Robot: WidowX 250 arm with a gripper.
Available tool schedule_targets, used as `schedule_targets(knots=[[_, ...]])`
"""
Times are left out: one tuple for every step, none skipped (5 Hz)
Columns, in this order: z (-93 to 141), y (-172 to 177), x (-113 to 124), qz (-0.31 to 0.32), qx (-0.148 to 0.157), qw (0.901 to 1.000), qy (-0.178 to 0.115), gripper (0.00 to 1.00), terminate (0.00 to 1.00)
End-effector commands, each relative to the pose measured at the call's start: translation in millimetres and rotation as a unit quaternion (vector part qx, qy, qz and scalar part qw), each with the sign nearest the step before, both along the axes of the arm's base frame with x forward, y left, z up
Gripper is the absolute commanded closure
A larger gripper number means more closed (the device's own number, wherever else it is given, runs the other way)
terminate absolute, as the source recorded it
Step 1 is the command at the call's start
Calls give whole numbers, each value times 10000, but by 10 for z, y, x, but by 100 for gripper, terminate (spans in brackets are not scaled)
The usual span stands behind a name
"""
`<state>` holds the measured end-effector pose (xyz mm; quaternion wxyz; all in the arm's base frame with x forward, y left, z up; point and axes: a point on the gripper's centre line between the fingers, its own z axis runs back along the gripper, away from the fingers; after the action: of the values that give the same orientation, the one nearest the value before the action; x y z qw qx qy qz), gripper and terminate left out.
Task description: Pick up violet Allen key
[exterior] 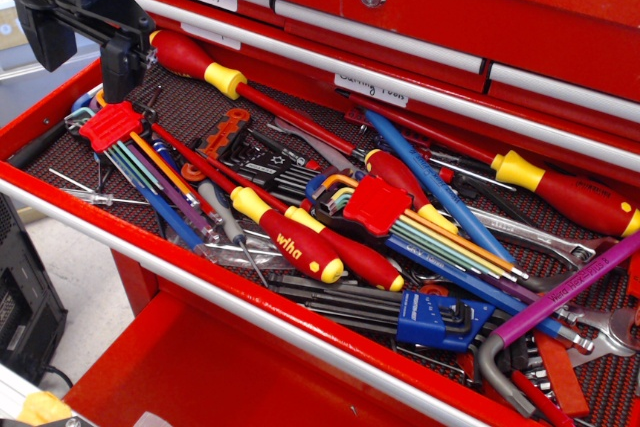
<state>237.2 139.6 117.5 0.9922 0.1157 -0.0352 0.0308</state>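
Observation:
The violet Allen key (570,295) lies at the right front of the open red drawer (200,282). Its long violet-magenta arm with dark lettering runs up to the right edge of the view. Its bare grey bend and short arm (497,375) point toward the drawer front, on top of other tools. My gripper (84,55) is far from it, above the drawer's far left corner. Its two black fingers (120,69) stand apart with nothing between them.
The drawer is crowded: red-and-yellow screwdrivers (300,245), two rainbow hex key sets in red holders (375,205) (110,125), a long blue key (430,182), a blue holder of black keys (435,319) and wrenches (535,232). The closed upper drawers (400,37) rise behind.

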Motion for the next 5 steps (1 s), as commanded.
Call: schedule_targets(knots=[[0, 0, 0, 0, 0, 10000, 0, 0, 0], [9, -500, 90, -137, 116, 9998, -94, 0, 0], [105, -1010, 116, -444, 302, 9982, -273, 0, 0], [81, -1506, 117, -337, 217, 9980, -482, 0, 0], [58, -2005, 142, -631, 108, 9962, -586, 0, 0]])
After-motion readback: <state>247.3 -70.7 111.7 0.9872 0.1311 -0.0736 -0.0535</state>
